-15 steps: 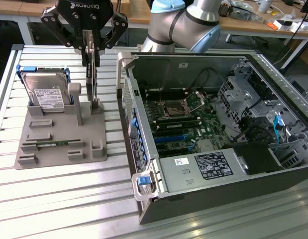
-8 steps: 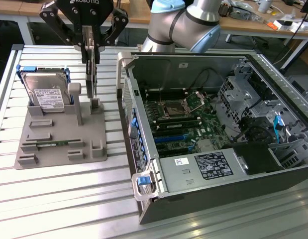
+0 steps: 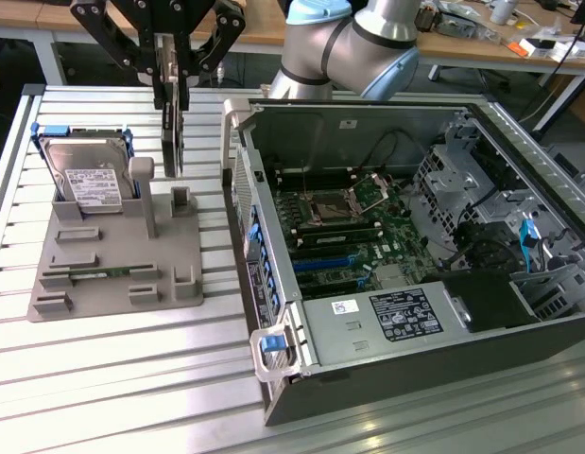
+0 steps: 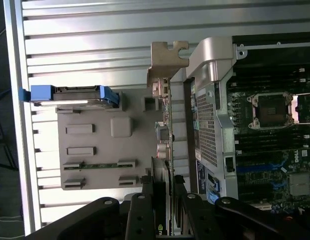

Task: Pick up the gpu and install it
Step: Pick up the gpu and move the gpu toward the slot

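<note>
The gpu point(image 3: 171, 142) is held edge-down, clamped between the fingers of the gripper point(image 3: 176, 80), above the grey fixture point(image 3: 103, 255) — pickup is judged complete. Installation in the open computer case point(image 3: 349, 132) is not yet done.

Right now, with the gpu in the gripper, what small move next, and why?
Probably carry the gpu sideways toward the open case: the gripper holds it upright above the gray fixture, and the blue slots lie inside the case.
</note>
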Robot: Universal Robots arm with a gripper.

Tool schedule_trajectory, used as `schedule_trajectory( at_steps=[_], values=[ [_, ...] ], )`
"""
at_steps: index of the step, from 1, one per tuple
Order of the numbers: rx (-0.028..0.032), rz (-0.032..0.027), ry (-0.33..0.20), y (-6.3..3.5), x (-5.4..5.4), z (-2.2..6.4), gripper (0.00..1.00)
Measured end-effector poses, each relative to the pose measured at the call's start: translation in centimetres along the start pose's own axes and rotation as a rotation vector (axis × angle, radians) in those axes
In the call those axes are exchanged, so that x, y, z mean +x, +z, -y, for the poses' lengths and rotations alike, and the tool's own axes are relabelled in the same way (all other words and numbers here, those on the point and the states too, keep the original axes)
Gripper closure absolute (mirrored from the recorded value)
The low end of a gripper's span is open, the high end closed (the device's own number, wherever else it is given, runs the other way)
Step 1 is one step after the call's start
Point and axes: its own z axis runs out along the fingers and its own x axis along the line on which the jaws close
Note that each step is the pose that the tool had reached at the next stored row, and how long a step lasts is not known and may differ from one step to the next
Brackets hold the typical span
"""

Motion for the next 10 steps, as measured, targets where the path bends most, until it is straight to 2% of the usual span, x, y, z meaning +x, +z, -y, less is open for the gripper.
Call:
schedule_trajectory(
  at_steps=[4,10],
  values=[
    [0.0001,-0.0001,0.0,0.0,-0.2,-0.02,0.73],
    [0.0,-0.0001,0.0,0.05,-1.4,-0.11,0.73]
  ],
)
